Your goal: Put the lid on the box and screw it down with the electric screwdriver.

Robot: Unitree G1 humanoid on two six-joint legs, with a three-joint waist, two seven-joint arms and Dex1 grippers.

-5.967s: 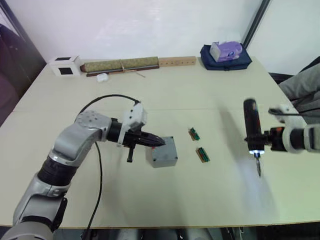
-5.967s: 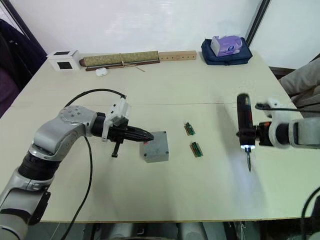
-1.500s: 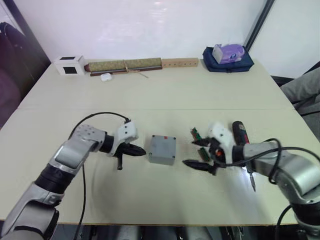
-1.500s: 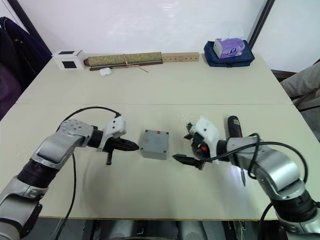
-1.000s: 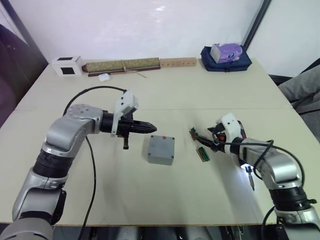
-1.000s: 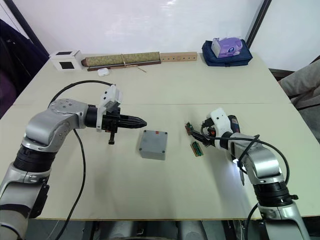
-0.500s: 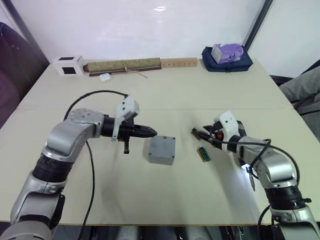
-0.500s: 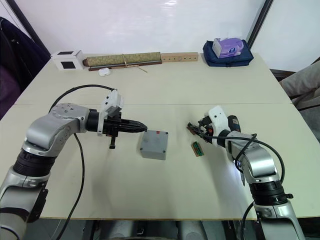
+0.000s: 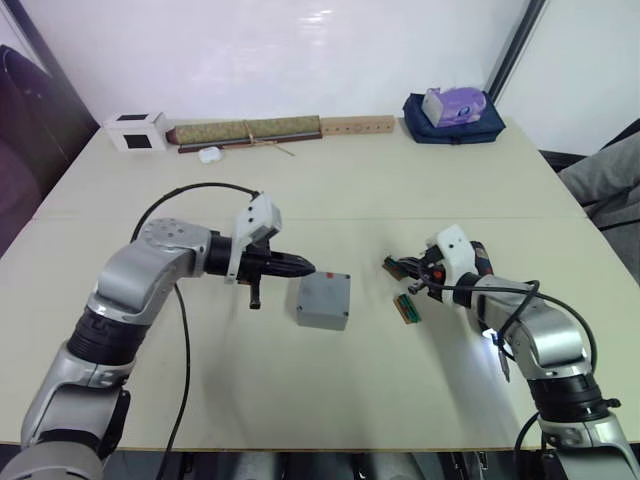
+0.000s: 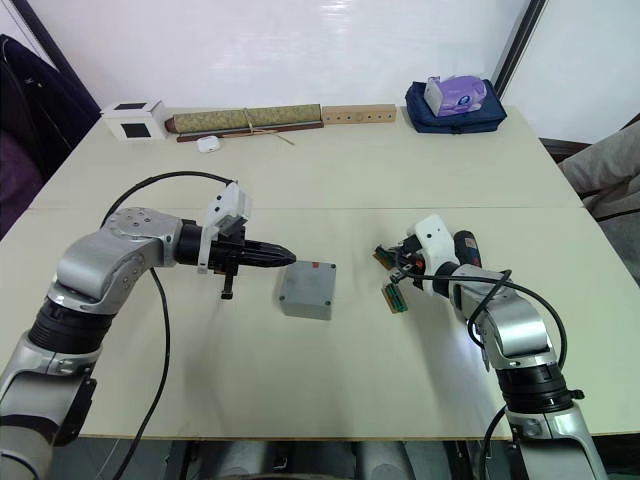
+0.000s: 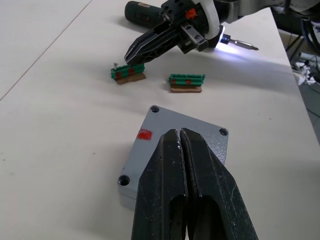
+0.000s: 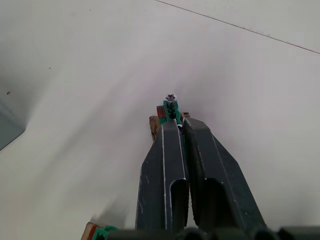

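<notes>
My left claw (image 11: 181,136) is clenched empty just over the lid (image 11: 175,150). My right claw (image 12: 175,125) is pinched on a green circuit-board strip (image 11: 128,73); electric screwdriver (image 10: 467,256) lies on the table (image 9: 330,400).

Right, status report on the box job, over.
Left gripper shut over the lidded box. Right gripper shut at a green strip. Screwdriver lying behind, lit.

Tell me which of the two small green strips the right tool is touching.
The farther green strip, the one away from the robot: the right tool has its tips on it. The nearer green strip lies apart, untouched.
</notes>
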